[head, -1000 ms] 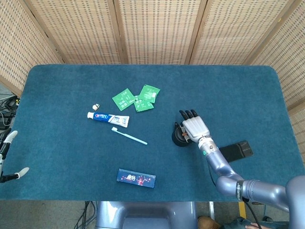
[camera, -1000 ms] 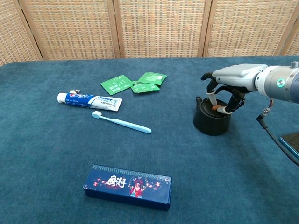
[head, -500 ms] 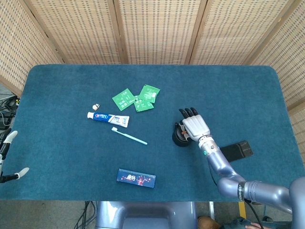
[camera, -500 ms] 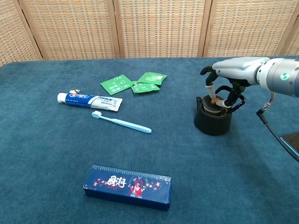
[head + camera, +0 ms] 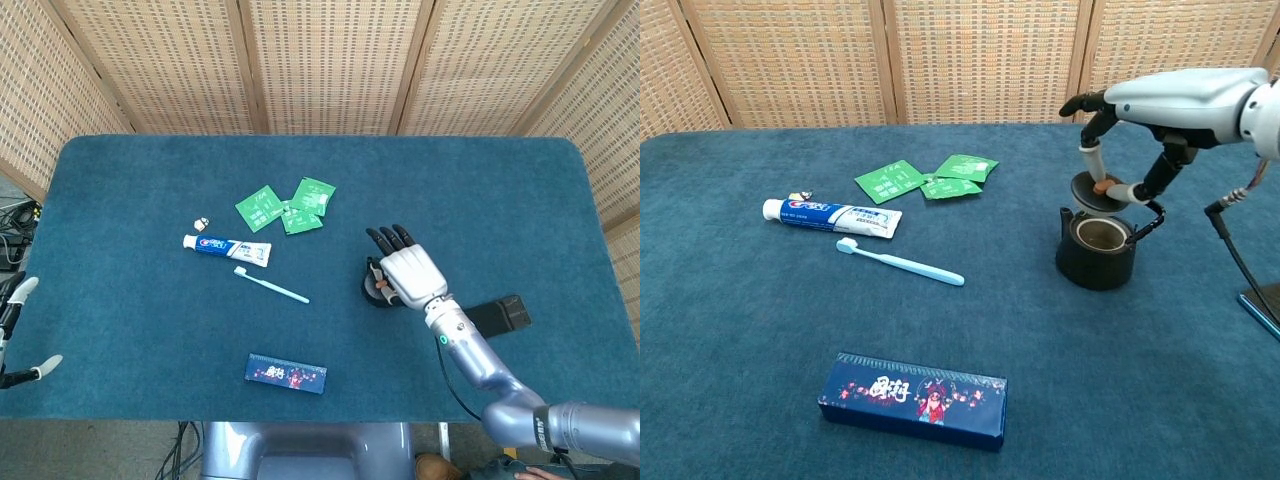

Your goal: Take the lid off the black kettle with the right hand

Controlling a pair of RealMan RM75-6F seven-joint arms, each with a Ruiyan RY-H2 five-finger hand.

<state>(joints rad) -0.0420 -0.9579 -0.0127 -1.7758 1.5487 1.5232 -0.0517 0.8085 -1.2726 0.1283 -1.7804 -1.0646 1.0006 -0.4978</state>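
Lid held clear above the black kettle [image 5: 1096, 255]

The right hand [image 5: 1137, 140] pinches the lid [image 5: 1095, 189] by its knob between fingertips, directly over the kettle's open mouth, not touching it. Left of the kettle: one toothpaste tube [image 5: 832, 215], one toothbrush [image 5: 899, 262], one dark box [image 5: 914, 398], several green sachets [image 5: 925, 178]. The left hand's [image 5: 18, 330] fingers are spread, holding nothing.

The right robot hand [image 5: 1137, 140] hangs palm-down, fingertips pinched together, while the left robot hand [image 5: 14, 330] rests spread.
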